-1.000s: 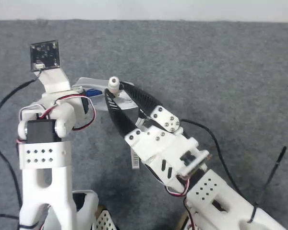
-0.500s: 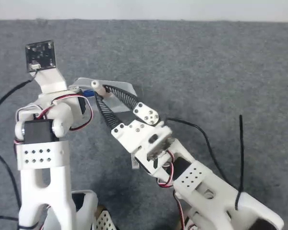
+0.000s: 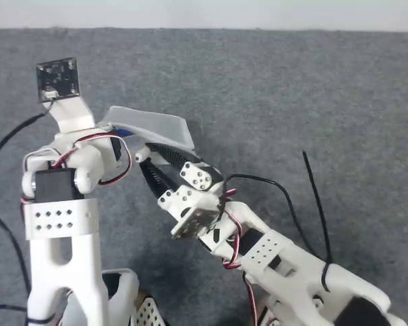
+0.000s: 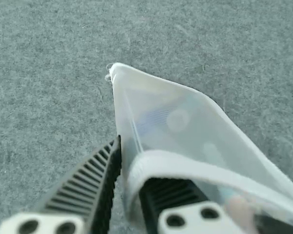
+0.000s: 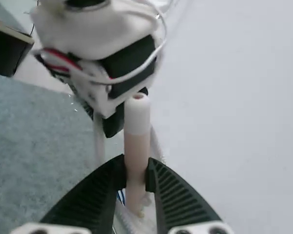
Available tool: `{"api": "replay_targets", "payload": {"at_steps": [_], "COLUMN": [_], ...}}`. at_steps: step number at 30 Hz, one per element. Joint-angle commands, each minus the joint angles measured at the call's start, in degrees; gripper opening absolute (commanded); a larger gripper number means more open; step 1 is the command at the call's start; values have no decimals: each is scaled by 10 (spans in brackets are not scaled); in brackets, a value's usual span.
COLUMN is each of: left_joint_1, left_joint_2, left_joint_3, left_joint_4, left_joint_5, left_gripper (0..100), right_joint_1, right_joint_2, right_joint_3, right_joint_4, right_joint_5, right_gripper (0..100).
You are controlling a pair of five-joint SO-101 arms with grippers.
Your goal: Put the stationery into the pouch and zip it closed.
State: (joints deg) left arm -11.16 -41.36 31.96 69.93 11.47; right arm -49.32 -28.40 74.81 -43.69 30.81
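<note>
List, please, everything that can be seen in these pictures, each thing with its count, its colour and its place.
pouch: one, translucent white, held by its rim in the left gripper.
stick: one, cream, between the right gripper's fingers, close to the pouch.
blue item: one, blue, seen through the pouch wall; what it is I cannot tell.
table cover: one, grey, under everything.
cables: several, black, beside the arms.
left gripper: one, black fingers, shut on the pouch's rim.
right gripper: one, black fingers, shut on the stick.
</note>
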Motion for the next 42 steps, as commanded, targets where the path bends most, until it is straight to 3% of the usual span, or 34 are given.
{"api": "replay_targets", "payload": {"at_steps": [1,5,11,17,23,28,34,42], "left_joint_1": [-1,-2,-3,-43,-60,-68,-105,-156], "left_joint_2": [-9,-9,-9,-11,-11,-11,-9,-9], "left_joint_3": [-12,-6,-6,-9,-9,-9,-7,-7], "left_joint_4": [0,-2,-2,-11,-12,-12,-31,-36], "left_joint_5": [-6,-6,-5,-2,21,22,50,71], "left_gripper": [11,11,11,11,11,11,11,11], "right_joint_1": [7,7,7,6,-13,-15,34,56], "right_joint_2": [51,61,10,-97,-216,-347,-460,-433], "right_joint_3": [-6,-8,22,70,78,62,-28,-77], "right_joint_4": [-7,-8,-5,3,151,314,547,623], "right_joint_5": [37,63,63,63,52,-17,-105,-149], "right_gripper": [6,12,218,157,145,143,60,60]}}
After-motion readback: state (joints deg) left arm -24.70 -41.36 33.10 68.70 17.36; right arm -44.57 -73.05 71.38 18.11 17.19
